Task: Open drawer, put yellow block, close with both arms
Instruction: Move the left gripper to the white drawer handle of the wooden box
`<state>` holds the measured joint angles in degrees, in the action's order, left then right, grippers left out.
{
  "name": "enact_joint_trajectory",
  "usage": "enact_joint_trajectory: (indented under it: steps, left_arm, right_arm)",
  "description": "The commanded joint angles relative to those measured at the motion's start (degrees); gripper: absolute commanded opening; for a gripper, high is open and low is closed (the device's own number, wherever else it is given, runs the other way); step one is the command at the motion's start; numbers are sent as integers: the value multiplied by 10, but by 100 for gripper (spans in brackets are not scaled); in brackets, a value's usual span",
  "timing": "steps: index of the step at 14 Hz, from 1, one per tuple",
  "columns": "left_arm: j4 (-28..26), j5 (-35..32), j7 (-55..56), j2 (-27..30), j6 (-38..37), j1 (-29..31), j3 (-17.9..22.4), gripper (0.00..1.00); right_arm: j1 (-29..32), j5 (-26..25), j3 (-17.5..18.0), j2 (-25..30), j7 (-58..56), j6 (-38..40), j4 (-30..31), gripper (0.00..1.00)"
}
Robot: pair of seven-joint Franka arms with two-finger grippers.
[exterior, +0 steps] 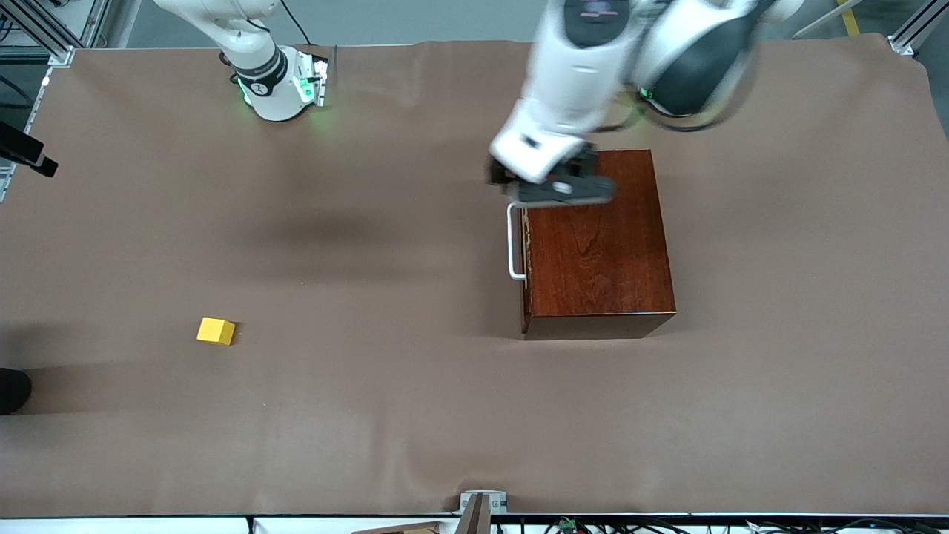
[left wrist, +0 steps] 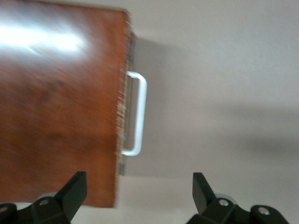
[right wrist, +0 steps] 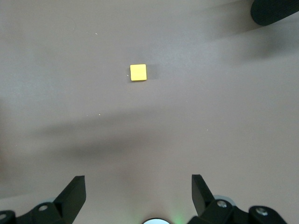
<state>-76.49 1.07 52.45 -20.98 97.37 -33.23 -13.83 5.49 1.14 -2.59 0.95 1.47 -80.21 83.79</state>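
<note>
**Drawer shut, block on the cloth, both pincers empty**

The drawer (exterior: 526, 245) sits closed in its glossy dark reddish-brown wooden box (exterior: 599, 241), only its narrow dark front and white U-shaped handle (exterior: 513, 242) showing on the side that faces the right arm's end of the table. The left gripper (exterior: 561, 187) hangs over the box's top edge just above that handle — its two black fingers (left wrist: 72, 190) spread wide apart and holding nothing. In the left wrist view the handle (left wrist: 136, 114) lies between and ahead of the spread fingertips, with the box top (left wrist: 60, 107) under one finger and bare cloth under the other.

The small plain yellow cube (exterior: 216, 331) rests alone on the brown table cloth (exterior: 371, 386), well apart from the box, toward the right arm's end and nearer the front camera than the drawer. The right gripper (right wrist: 138, 190) is up in the air over bare cloth, the yellow block (right wrist: 138, 72) lying ahead of its fingertips — its fingers (right wrist: 73, 192) stand fully open, empty. In the front view the right arm's green-lit base (exterior: 276, 85) shows at the table's edge, and part of its black gripper at the picture's left edge.
</note>
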Motion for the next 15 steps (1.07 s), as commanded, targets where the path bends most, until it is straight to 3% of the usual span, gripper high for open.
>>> enact_joint_trajectory:
  steps: [1,5,12,15]
  left_arm:
    - [40,-12,28,-59,8,-48,12,100]
    - [41,-127,39,-132,12,-135,16,100]
    - [42,-135,68,-193,22,-159,78,100]
    - [39,-146,65,-201,29,-157,81,100]
  right_arm:
    - [1,-3,2,-1,-4,-1,1,100]
    - [2,-6,2,-5,-5,-1,1,100]
    - [-15,2,2,-16,1,-14,1,100]
    - [-14,3,2,-17,1,-14,-1,100]
